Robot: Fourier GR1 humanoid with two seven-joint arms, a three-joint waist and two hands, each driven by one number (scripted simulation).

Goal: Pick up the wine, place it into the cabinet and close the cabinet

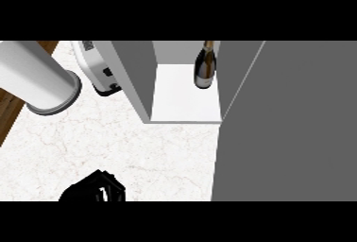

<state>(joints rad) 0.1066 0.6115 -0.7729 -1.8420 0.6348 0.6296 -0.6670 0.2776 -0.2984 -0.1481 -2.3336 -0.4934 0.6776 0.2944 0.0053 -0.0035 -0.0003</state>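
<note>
wine bottle [204, 66] top cut off, left robot hand [94, 190] partly cropped

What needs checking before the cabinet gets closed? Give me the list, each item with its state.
1. Wine bottle inside the cabinet, standing upright: ok.
2. Bottle free of any hand: ok.
3. Cabinet door closed: not ok, it stands open at the view's right.
4. Left hand low over the counter, holding nothing visible: ok.
5. Right hand placed to push the door: cannot tell, it is not in view.
</note>
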